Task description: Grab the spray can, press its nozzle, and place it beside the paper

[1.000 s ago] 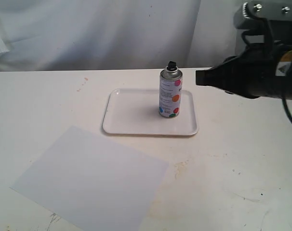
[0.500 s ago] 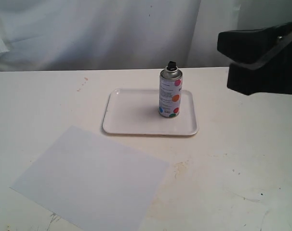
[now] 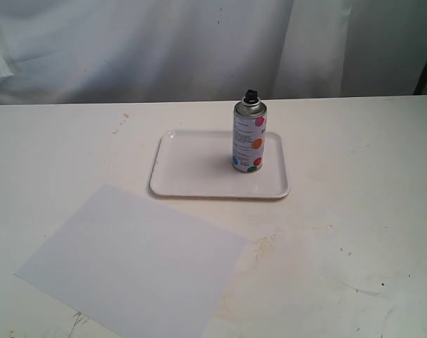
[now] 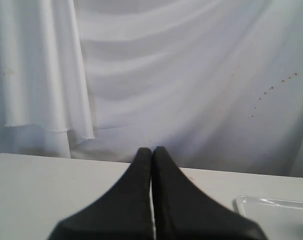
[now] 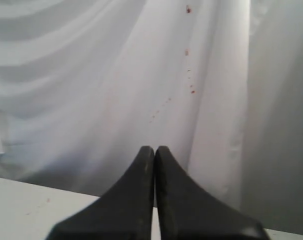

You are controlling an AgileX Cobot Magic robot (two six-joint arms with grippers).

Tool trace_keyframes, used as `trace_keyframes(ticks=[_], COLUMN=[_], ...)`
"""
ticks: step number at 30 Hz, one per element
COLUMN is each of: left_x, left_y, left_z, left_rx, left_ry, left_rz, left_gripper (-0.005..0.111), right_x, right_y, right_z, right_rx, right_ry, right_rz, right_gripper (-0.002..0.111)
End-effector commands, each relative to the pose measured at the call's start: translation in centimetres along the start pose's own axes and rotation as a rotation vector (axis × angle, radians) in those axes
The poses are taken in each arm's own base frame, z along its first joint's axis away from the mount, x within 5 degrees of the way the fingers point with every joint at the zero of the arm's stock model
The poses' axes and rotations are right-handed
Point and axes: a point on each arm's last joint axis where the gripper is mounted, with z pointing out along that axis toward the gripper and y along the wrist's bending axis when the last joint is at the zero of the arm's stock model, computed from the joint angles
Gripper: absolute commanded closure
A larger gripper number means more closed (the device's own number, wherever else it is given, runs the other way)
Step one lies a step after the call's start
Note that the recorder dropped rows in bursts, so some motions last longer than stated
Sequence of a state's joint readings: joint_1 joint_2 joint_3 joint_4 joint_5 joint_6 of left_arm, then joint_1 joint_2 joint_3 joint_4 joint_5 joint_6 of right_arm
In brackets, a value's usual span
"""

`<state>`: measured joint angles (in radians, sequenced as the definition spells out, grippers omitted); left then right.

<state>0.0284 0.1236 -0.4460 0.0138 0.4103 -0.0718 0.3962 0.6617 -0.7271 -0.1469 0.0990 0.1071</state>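
Presently: spray can [image 3: 249, 137], upright on white tray [image 3: 192, 176]; rigid smooth metal, probably light, slippery; grasp mid-body, below black nozzle [image 3: 251, 94]; left gripper [image 4: 152, 149], right gripper [image 5: 155, 149] both pressed closed, empty.

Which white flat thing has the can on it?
The white rimmed plastic tray with rounded corners holds the silvery metal spray can; the thin white paper sheet lies bare.

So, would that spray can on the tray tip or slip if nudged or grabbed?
Probably tippy: the spray can stands upright, tall on a narrow base. Its shiny metal wall looks smooth, so it may slip in a grip. On its side it would likely roll, though the tray rim might stop it.
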Motion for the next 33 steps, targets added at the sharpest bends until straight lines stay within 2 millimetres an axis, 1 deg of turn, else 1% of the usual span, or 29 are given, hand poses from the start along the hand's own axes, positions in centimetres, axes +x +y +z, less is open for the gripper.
trace_keyframes(ticks=[1,2,3,4,5,6,7,9,12,16,19,21,25,29,31,33], left_x=[0.1,0.2,0.3,0.2,0.3,0.4,0.7,1.0,1.7,2.4,2.8,3.0,3.3,4.3,5.3,6.0], left_y=[0.0,0.0,-0.1,-0.1,-0.1,-0.1,-0.1,0.0,-0.1,-0.4,-0.6,-0.6,-0.5,-0.4,-0.2,0.0], left_z=[-0.1,-0.2,-0.3,-0.6,-0.9,-1.4,-1.9,-2.4,-2.4,-2.5,-2.2,-1.8,-1.1,-0.6,-0.3,0.0], left_rx=[-0.002,0.004,0.005,0.007,0.008,0.008,0.008,0.008,0.012,0.042,0.061,0.067,0.064,0.057,0.046,0.029], left_ry=[0.009,0.022,0.022,0.011,0.008,0.003,0.012,0.023,0.096,0.180,0.176,0.145,0.065,0.072,0.103,0.118], left_rz=[-0.011,-0.025,-0.027,-0.031,-0.031,-0.031,-0.030,-0.030,-0.043,-0.092,-0.126,-0.168,-0.176,-0.175,-0.150,-0.116], left_gripper=[0.107,0.107,0.107,0.107,0.107,0.107,0.107,0.107,0.107,0.107,0.107,0.106,0.106,0.106,0.106,0.106], right_x=[-0.2,0.0,0.2,0.7,1.2,2.2,3.3,4.5,6.4,7.3,8.5,8.5,8.1,8.2,8.2,8.3], right_y=[-1.1,-1.0,-1.0,-0.9,-0.8,-0.7,-0.6,-0.6,-0.4,-0.2,-0.2,-0.1,-0.1,0.0,-0.1,-0.2], right_z=[-3.6,-5.0,-5.9,-7.2,-7.8,-8.8,-9.5,-10.0,-10.3,-10.2,-9.8,-9.8,-9.8,-9.8,-9.9,-9.9], right_rx=[0.102,0.106,0.107,0.108,0.109,0.106,0.106,0.106,0.095,0.079,0.076,0.071,0.061,0.060,0.068,0.076], right_ry=[0.034,0.016,-0.006,-0.040,-0.046,-0.052,-0.055,-0.055,-0.041,-0.023,0.016,0.009,-0.049,-0.036,-0.031,-0.023], right_rz=[-0.031,0.001,0.009,0.022,0.022,0.038,0.040,0.040,0.073,0.122,0.136,0.149,0.174,0.197,0.157,0.064], right_gripper=[0.108,0.108,0.108,0.108,0.108,0.108,0.108,0.108,0.108,0.108,0.108,0.108,0.108,0.108,0.108,0.108])
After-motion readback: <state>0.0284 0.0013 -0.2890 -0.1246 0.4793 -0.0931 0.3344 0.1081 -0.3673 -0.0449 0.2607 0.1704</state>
